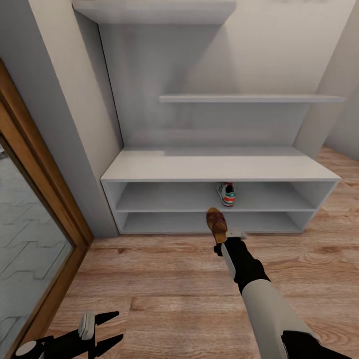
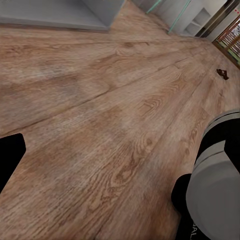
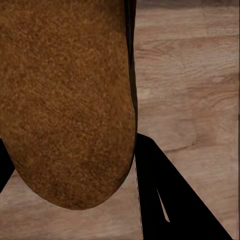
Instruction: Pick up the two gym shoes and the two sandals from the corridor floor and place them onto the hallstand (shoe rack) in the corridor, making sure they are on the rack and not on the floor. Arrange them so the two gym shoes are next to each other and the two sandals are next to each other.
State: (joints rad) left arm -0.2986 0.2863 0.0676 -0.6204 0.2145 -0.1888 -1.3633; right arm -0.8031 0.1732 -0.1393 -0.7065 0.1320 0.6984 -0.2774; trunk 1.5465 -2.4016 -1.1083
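Right gripper (image 1: 222,240) stretched toward hallstand (image 1: 214,169), fingers clamped on brown sandal (image 1: 216,223), held off corridor floor (image 1: 164,279) just in front of lower shelf's front edge, toe toward rack. In right wrist view, sandal sole (image 3: 65,100) up close between dark fingers (image 3: 170,200). One gym shoe (image 1: 226,194) on upper open shelf, right of middle, heel facing out. Left gripper (image 1: 107,329) low over floor near doorframe, fingers spread, holding nothing. Small dark item (image 2: 222,74) far off on floor, too small to identify.
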